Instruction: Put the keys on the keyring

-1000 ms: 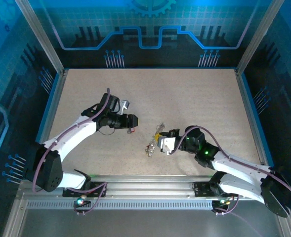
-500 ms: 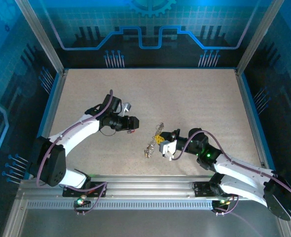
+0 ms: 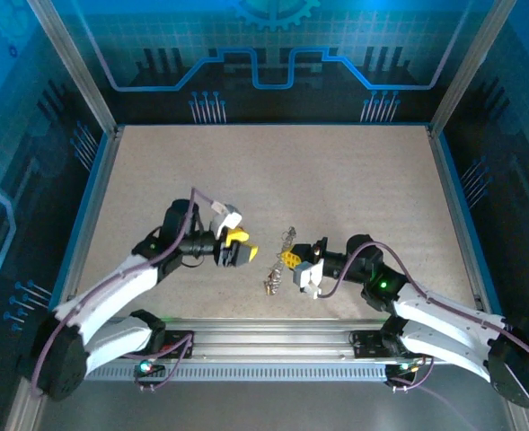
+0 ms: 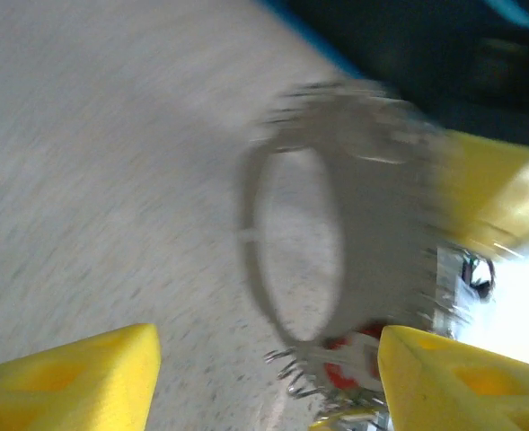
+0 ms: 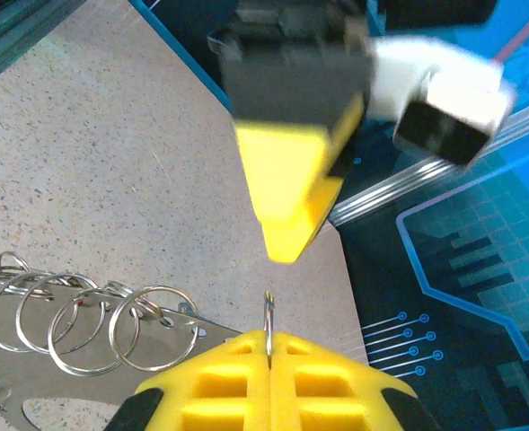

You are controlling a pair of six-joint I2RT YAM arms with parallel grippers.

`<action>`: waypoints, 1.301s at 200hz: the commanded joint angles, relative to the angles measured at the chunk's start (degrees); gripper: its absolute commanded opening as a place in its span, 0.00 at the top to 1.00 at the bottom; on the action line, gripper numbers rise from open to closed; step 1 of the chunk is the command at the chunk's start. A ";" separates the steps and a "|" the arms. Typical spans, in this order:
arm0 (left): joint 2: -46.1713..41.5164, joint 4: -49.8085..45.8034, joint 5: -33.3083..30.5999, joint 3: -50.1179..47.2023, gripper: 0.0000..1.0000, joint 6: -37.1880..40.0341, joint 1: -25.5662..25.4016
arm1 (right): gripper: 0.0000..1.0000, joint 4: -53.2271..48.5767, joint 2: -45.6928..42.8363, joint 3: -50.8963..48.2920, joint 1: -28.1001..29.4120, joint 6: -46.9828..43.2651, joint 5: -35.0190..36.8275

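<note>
As the right gripper point(image 5: 269, 339) pinched a thin ring point(image 5: 268, 310) between its tips, the left gripper point(image 4: 266, 346), jaws spread opposite, seemed to need squaring up.

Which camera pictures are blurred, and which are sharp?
Left wrist view: motion smear, the keyring and right pincer look soft. Right wrist view: split rings sharp, the yellow finger above blurred. Top external view: sharp, even light on the table.

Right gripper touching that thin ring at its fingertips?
Touching. Right wrist view: the right gripper is shut, with the ring pinched edge-on in the seam between its pads and its top poking out.
</note>
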 commanded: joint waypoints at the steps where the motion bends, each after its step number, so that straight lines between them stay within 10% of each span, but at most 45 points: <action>1: -3.33 9.86 8.62 -2.13 0.33 19.20 -1.86 | 1.00 -1.02 -1.17 2.23 0.82 -1.34 -2.11; 59: -0.61 0.30 8.17 3.19 0.65 39.58 -6.85 | 1.00 -2.81 2.10 5.56 1.17 -1.74 -2.63; 260: -3.11 -2.52 -10.16 2.02 0.74 54.36 -12.76 | 1.00 -4.39 7.36 10.90 3.14 -3.22 -1.84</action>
